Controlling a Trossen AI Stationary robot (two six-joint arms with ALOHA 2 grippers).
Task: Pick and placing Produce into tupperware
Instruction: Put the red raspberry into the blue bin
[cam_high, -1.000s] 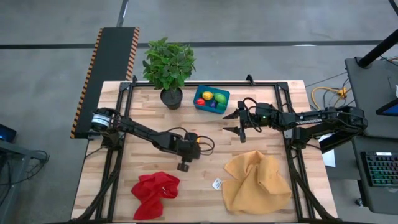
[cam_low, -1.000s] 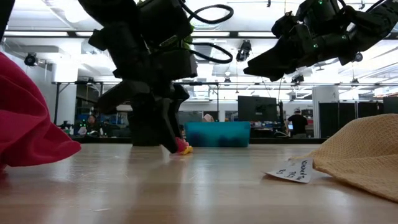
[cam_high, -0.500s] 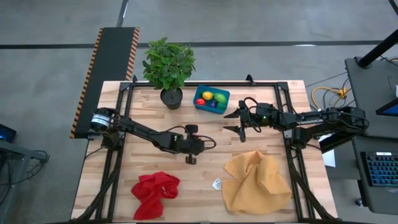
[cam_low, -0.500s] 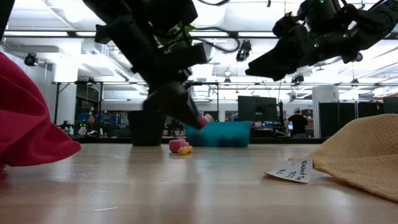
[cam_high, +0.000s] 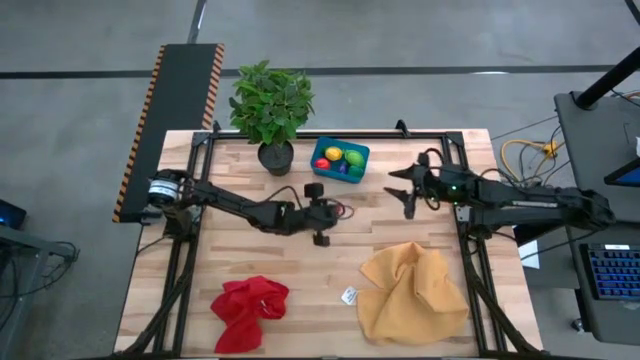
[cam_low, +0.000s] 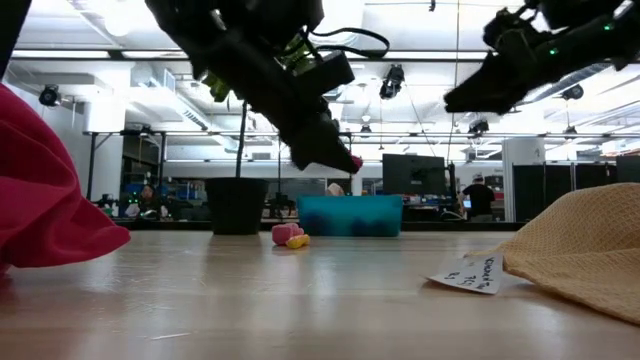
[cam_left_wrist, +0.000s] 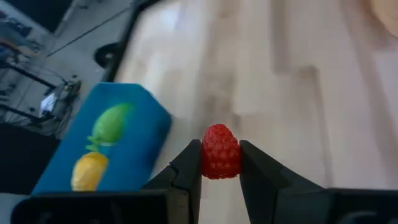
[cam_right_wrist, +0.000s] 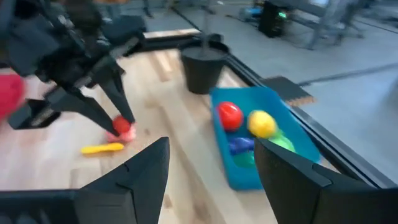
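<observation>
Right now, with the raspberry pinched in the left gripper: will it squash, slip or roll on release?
The raspberry keeps its rounded shape between the left gripper's fingers, so it is probably firm. Its bumpy skin likely resists slipping. Being round, it may roll unless dropped inside the blue tub, whose walls should stop it.

Your left gripper (cam_high: 331, 209) sits mid-table, just short of the teal tub (cam_high: 340, 159) holding yellow, green and red produce (cam_high: 341, 156). Your right gripper (cam_high: 403, 190) hovers well apart, right of the tub.
</observation>
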